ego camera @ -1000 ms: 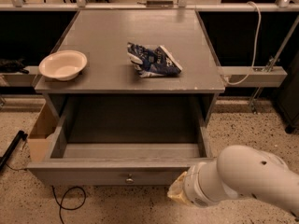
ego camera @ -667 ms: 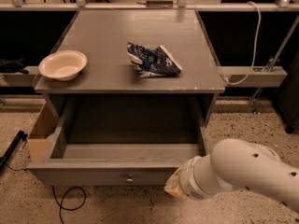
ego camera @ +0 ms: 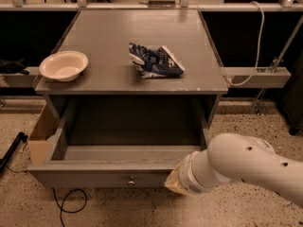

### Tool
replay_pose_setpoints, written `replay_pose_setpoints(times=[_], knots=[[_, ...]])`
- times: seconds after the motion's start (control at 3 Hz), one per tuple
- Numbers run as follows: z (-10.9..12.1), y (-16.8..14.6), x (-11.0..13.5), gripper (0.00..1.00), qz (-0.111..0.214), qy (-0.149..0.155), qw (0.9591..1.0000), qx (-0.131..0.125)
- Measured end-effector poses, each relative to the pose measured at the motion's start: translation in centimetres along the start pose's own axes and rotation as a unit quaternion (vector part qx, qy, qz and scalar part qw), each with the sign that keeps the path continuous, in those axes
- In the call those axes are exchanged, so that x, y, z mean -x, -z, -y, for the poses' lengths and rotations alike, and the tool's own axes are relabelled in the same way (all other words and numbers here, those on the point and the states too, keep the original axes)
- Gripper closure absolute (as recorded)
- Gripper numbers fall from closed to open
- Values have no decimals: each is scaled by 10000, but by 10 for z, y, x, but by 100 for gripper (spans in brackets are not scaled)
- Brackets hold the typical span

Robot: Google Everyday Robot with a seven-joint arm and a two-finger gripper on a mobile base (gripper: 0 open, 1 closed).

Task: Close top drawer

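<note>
The top drawer (ego camera: 94, 176) is a wide grey drawer pulled far out of the grey cabinet. Its deep box is open and looks empty. A small round metal knob (ego camera: 131, 180) sits at the centre of its front panel. My white arm (ego camera: 246, 167) comes in from the lower right. My gripper (ego camera: 174, 183) is at the arm's end, against the right part of the drawer's front panel, right of the knob. Only its tan tip shows.
On the cabinet top (ego camera: 109, 46) lie a white bowl (ego camera: 64, 65) at the left and a crumpled blue-and-white bag (ego camera: 154, 60) in the middle. A black cable (ego camera: 66, 205) lies on the speckled floor under the drawer. A black stick (ego camera: 12, 150) lies at the left.
My arm has moved left along the drawer's front panel, toward the knob. The drawer has not visibly moved.
</note>
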State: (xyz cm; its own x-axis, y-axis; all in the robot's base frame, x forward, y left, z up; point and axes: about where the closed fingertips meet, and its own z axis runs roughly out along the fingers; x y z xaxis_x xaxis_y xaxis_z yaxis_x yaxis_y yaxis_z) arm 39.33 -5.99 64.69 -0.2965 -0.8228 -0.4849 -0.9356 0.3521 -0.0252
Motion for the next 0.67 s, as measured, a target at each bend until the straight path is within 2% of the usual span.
replay_pose_setpoints(times=[0.67], knots=[[0, 0, 0, 38, 1, 2, 10000, -2]])
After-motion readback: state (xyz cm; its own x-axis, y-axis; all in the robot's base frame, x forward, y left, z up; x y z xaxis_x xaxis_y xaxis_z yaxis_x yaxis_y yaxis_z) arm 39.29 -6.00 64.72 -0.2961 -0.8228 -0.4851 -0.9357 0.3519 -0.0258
